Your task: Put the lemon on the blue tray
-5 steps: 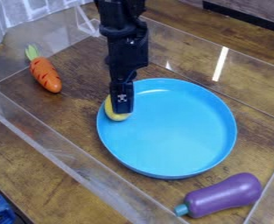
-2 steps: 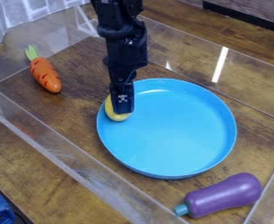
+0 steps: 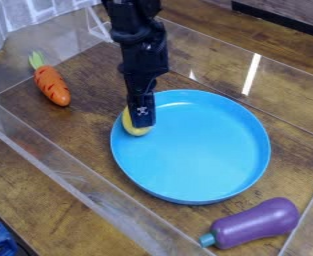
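The lemon [image 3: 137, 124] is a small, smooth, egg-shaped piece of yellow plastic with a dull sheen. It sits at the left inner edge of the blue tray [image 3: 212, 150], over the rim, and only its lower rounded part shows below the black tool. The jaws [image 3: 140, 113] come straight down on it and pinch it from both sides; their tips are dark and narrow, one carrying a small white mark. Whether the lemon rests on the tray floor or hangs just above it cannot be told.

The tray is a large round plate of bright-blue glossy plastic, flat in the middle with a shallow raised lip all around, and soft light reflections lie on its surface. Above the jaws the robot arm [image 3: 139, 45] rises as a blocky matte-black column to the top edge of the view.

The bench [image 3: 65, 150] is dark wood with visible grain and a polished, reflective finish, enclosed by clear plastic walls [image 3: 39, 140]. Well to the left of the tray lies a carrot [image 3: 51, 86], a tapered orange toy with a ridged body and a green leafy top. Near the bottom right, just beyond the tray's rim, lies an eggplant [image 3: 256, 224], a plump, shiny purple toy with a grey-green cap.
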`<state>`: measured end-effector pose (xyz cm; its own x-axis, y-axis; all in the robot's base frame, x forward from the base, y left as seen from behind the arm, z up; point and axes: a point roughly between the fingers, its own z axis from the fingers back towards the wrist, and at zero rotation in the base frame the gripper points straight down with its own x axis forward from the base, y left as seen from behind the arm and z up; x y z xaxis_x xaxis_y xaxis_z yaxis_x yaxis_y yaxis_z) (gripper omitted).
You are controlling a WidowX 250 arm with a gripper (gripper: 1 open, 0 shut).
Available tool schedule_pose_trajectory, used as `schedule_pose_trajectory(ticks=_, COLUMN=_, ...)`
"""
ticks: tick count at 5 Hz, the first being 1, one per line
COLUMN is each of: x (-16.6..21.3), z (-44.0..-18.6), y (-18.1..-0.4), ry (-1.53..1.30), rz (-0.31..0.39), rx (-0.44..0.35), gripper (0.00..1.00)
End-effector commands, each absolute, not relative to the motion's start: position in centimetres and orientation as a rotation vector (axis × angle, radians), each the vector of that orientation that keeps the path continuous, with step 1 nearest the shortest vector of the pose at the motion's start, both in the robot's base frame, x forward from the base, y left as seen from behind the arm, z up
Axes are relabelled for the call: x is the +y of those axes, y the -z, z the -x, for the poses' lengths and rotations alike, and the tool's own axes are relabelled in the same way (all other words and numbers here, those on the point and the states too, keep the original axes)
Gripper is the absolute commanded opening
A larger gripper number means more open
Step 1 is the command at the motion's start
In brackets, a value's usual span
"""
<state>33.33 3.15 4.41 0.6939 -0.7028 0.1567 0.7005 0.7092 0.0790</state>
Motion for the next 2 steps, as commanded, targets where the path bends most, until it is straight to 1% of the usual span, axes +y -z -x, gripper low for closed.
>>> schedule_pose_trajectory(ticks=1, x=4.06, z=-32.44, y=-2.97, ry=0.751, rz=0.000, rx=-0.158, gripper=0.00)
schedule_pose_trajectory(ticks=2, x=4.16, z=-32.30, y=-2.70, ry=0.747, rz=0.001, rx=-0.159, gripper=0.00)
